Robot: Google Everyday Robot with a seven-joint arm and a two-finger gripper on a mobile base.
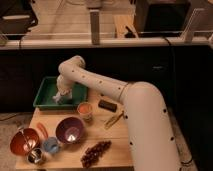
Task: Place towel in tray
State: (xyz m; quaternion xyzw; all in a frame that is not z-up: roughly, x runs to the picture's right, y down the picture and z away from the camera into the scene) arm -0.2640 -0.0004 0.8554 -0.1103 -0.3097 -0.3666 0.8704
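Gripper (60, 95) above the green tray (45, 90), against a pale towel (57, 100); cannot tell how far open, or whether holding it.

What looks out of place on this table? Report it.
Nothing stands out. The pincer is above the green tray, at the towel; the purple bowl, orange cup and grapes sit unspilled on the table.
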